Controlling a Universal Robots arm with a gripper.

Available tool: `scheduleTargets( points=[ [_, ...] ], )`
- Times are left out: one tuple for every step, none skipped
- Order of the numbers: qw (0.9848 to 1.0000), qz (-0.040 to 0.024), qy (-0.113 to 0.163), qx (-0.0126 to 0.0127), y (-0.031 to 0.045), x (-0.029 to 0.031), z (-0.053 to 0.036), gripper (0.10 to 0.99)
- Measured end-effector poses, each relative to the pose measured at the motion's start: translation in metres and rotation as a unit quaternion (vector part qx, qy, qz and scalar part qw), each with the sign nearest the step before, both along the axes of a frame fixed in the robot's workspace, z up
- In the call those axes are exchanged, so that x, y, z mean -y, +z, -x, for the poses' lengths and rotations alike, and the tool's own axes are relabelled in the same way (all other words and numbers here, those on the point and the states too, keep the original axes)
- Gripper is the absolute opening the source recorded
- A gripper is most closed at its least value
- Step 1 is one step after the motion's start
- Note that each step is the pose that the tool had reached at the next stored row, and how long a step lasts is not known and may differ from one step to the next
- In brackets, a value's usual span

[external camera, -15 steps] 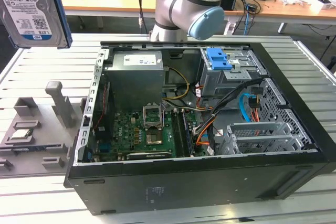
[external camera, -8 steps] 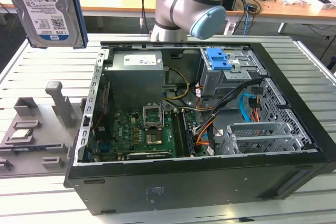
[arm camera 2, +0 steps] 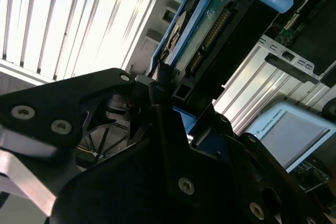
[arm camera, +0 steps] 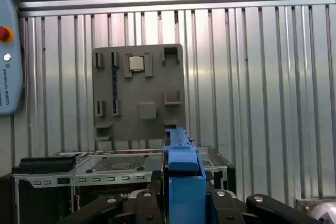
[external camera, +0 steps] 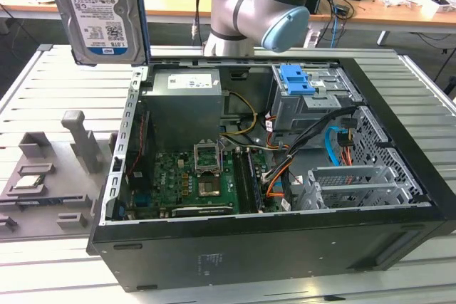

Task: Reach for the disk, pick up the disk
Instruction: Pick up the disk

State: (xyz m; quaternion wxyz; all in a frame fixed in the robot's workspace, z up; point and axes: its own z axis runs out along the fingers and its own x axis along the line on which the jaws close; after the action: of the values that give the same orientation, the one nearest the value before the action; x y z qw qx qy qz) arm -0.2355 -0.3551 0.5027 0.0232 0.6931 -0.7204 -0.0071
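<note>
The disk hangs in the air at the exterior view's upper left. It stands on edge, above the slatted table and beside the open computer case. Its silver face carries a white-and-blue label, and a bright blue frame runs along its side. In the first wrist view the blue frame stands upright between the black fingers of my gripper. The second wrist view shows the gripper shut on the disk, whose connector edge points back toward it.
The case lies open on the slatted metal table, showing the motherboard and a drive cage with a small blue latch piece. A grey fixture board lies at the exterior view's left. The arm's elbow is behind the case.
</note>
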Motion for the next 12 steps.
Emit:
scheduleTargets(
  points=[
    [1.0000, 0.0000, 0.000, -0.0001, 0.0000, 0.0000, -0.0033, 0.369],
    [1.0000, 0.0000, 0.000, -0.0003, 0.0000, 0.0000, -0.0115, 0.369],
    [1.0000, 0.0000, 0.000, -0.0003, 0.0000, 0.0000, -0.0147, 0.369],
    [1.0000, 0.0000, 0.000, -0.0004, 0.0000, 0.0000, -0.0181, 0.369],
    [1.0000, 0.0000, 0.000, -0.0006, 0.0000, 0.0000, -0.0263, 0.369],
    [1.0000, 0.0000, 0.000, -0.0007, 0.0000, 0.0000, -0.0322, 0.369],
    [1.0000, 0.0000, 0.000, -0.0007, 0.0000, -0.0001, -0.0356, 0.369],
    [1.0000, 0.0000, 0.000, -0.0008, 0.0000, 0.0000, -0.0390, 0.369],
    [1.0000, 0.0000, 0.000, -0.0008, 0.0000, 0.0000, -0.0423, 0.369],
    [1.0000, 0.0000, 0.000, -0.0009, 0.0000, 0.0000, -0.0469, 0.369],
    [1.0000, 0.0000, 0.000, -0.0010, 0.0000, -0.0001, -0.0550, 0.369],
    [1.0000, 0.0000, 0.000, -0.0011, 0.0000, 0.0000, -0.0592, 0.369]
  ],
)
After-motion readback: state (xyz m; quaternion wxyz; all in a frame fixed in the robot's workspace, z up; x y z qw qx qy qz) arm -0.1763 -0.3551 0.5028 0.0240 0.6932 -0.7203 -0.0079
